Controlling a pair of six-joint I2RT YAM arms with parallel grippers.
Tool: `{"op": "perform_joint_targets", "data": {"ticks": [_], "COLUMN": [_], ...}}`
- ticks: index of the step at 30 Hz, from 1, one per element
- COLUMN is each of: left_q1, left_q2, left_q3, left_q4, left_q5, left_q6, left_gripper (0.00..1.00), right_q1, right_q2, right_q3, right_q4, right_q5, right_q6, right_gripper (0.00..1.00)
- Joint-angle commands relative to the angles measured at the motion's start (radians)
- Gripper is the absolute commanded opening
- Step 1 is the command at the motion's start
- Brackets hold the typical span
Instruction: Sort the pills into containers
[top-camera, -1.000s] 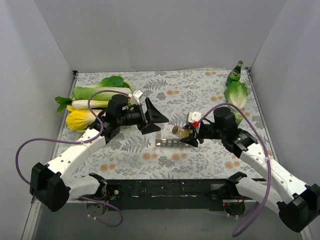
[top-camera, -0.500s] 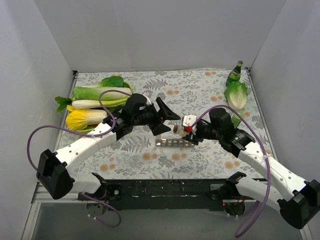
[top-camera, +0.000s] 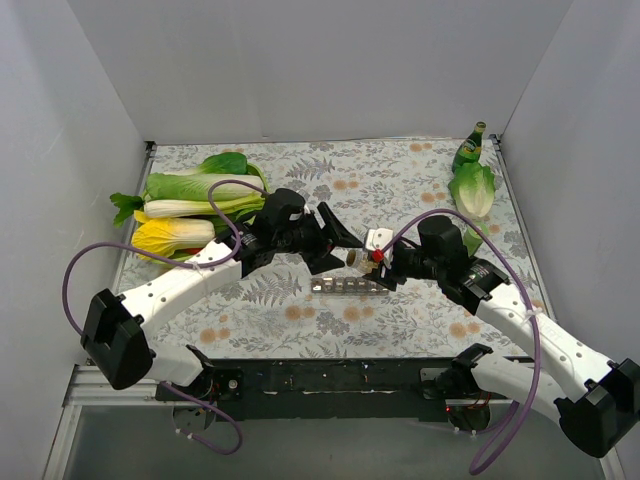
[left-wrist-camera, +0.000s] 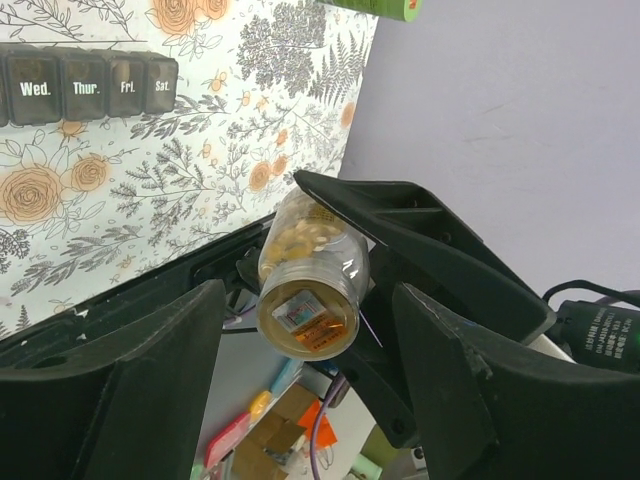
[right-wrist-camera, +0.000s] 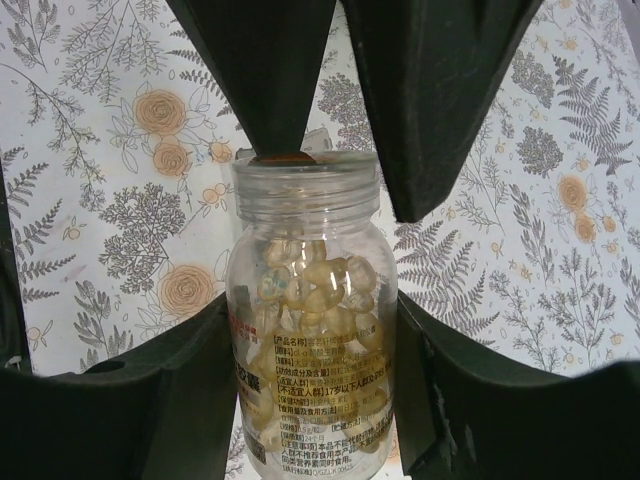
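My right gripper (right-wrist-camera: 312, 300) is shut on a clear pill bottle (right-wrist-camera: 310, 350) full of yellow capsules. It holds the bottle above the table, just behind the containers (top-camera: 345, 286), a grey strip of day-labelled compartments that also shows in the left wrist view (left-wrist-camera: 90, 85). My left gripper (top-camera: 340, 248) is open, with its fingers (right-wrist-camera: 270, 70) on either side of the bottle's neck end and not touching it. In the left wrist view the bottle (left-wrist-camera: 310, 275) hangs between my open left gripper (left-wrist-camera: 308, 300), and its round end faces the camera.
Bok choy (top-camera: 195, 188) and a yellow vegetable (top-camera: 165, 238) lie at the left. A small green bottle (top-camera: 468, 148) and a lettuce leaf (top-camera: 472, 188) are at the back right. Grey walls surround the flowered tabletop (top-camera: 300, 320).
My left arm has swung right, bringing its open fingers up to the bottle. My right gripper has barely moved with the bottle.
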Motion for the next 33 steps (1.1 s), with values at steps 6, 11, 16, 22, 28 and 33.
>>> {"op": "perform_joint_targets", "data": {"ticks": [6,11,16,22,28,33], "left_q1": [-0.007,-0.007,-0.007,-0.007,-0.007,-0.006], "left_q2": [-0.013,-0.016,-0.015,-0.019,-0.033,-0.045], "left_q3": [-0.011,-0.032,-0.049,-0.066,-0.087,-0.115], "left_q4": [0.012,0.022,0.021,0.002,0.042,0.096], "left_q5": [0.051,0.063,0.054,0.052,0.087,0.133], "left_q6": [0.056,0.071,0.088,0.129,0.146,0.148], "left_gripper": [0.6,0.57,0.57,0.57,0.57,0.58], "right_q1": [-0.023,-0.04,-0.044,-0.063,-0.08,-0.098], "right_q2": [0.005,0.005,0.002,0.006,0.009,0.017], "right_q3": [0.048,0.053,0.056,0.056,0.051,0.054], "right_q4": [0.042,0.045,0.039,0.05,0.062,0.082], "right_q5": [-0.032,-0.056,-0.065,-0.091,-0.143,-0.187], "right_q6": [0.062,0.089,0.094,0.137,0.203,0.273], "right_gripper": [0.01,0.01,0.01,0.01,0.01,0.01]}}
